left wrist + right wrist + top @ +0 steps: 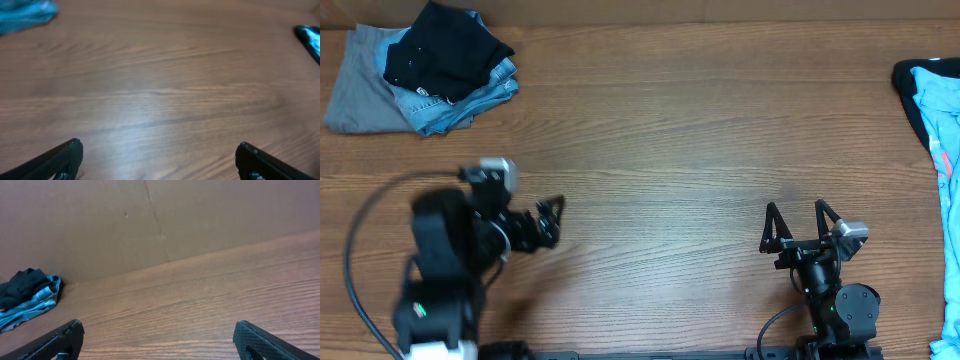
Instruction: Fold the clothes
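Left gripper [556, 220] — jaws spread wide, nothing between them, well above the bare wooden table [660, 150]. Right gripper [795, 210] likewise wide and empty, near the front edge. Black garment [445, 50] crumpled at the far left corner, on top of jeans [470, 100] and a grey cloth [355, 100] — well apart from both grippers. Light blue clothing [935, 110] at the right edge.

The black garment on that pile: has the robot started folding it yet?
Not visibly. The black garment lies rumpled atop the jeans, untouched. Nothing is in hand: the left gripper and right gripper hover open, empty, over the table. Fetching, spreading and folding all remain.
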{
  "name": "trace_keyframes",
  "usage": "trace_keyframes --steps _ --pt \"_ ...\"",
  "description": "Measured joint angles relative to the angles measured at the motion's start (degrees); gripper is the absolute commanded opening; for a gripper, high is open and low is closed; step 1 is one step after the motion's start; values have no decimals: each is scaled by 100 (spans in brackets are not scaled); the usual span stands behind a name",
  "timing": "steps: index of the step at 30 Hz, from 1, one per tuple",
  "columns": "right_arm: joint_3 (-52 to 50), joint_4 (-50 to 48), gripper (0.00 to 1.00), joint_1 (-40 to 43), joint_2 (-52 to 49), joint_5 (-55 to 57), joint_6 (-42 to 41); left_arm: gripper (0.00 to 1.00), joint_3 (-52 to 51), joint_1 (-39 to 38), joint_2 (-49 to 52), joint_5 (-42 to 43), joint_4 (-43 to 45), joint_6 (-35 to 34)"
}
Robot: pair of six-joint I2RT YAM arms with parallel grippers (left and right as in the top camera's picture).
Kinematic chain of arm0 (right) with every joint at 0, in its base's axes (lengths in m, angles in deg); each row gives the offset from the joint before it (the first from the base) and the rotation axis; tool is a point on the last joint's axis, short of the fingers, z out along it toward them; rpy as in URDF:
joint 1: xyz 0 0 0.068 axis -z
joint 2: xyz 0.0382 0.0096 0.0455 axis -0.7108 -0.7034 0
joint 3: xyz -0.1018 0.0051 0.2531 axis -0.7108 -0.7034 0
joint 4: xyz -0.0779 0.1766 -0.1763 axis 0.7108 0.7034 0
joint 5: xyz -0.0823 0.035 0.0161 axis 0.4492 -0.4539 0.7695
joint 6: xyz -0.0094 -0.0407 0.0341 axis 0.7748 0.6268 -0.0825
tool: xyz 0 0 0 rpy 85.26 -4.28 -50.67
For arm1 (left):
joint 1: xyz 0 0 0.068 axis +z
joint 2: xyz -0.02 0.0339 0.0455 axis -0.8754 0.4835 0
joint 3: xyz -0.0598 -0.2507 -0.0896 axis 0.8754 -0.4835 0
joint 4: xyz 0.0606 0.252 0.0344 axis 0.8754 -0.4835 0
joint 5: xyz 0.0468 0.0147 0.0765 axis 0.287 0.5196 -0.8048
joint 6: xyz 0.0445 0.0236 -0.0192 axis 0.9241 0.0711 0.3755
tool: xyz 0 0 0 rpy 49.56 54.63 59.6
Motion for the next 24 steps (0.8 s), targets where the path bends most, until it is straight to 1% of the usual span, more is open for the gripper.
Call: trace_keyframes --steps 2,5,7,9,14,24 --pt "0 2 100 0 2 2 0 100 -697 -212 -651 -9 542 -122" --pt "0 2 100 0 0 0 0 100 -1545 -289 -1631 -33 1019 -407" --pt "0 4 100 0 0 2 2 100 -1873 -289 -2070 -59 1220 -514" --pt "0 4 100 0 0 2 0 100 -2247 -289 -2540 -103 1622 -660" --pt "0 4 100 0 0 0 -2 100 -2846 -289 -2988 -302 2503 -881" --pt "0 2 100 0 0 2 4 100 -3915 -289 -3998 -1016 3650 -1005"
